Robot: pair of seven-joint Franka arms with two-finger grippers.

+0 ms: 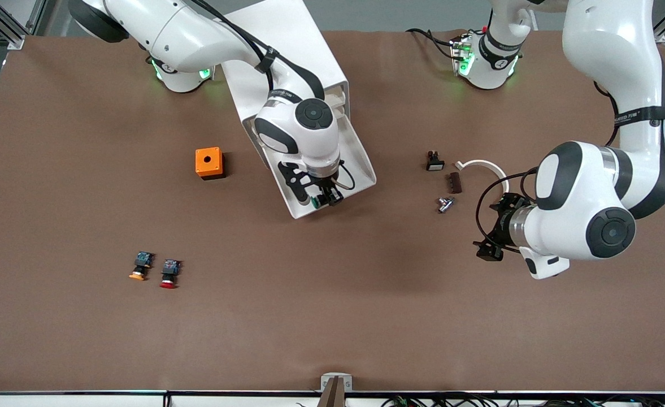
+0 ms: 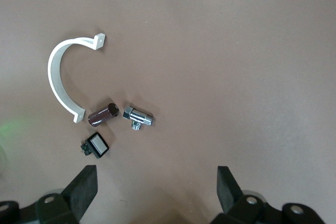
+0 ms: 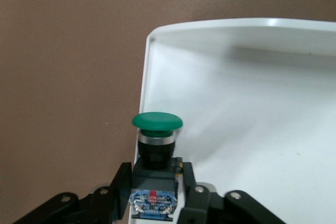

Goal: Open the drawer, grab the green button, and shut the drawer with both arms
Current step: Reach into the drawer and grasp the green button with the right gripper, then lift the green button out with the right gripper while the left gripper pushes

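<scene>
Right gripper (image 1: pixel 322 198) is held low, wrist pointed down, fingers (image 3: pixel 122 183) clamped on a load. Left gripper (image 2: pixel 156 192) is held clear above the table, fingers spread wide, arm parked.

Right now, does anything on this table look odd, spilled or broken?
Nothing looks damaged or spilled. The drawer is pulled out, with the right tool shut on the green button over its corner. The left tool hangs open beside small scattered parts.
</scene>
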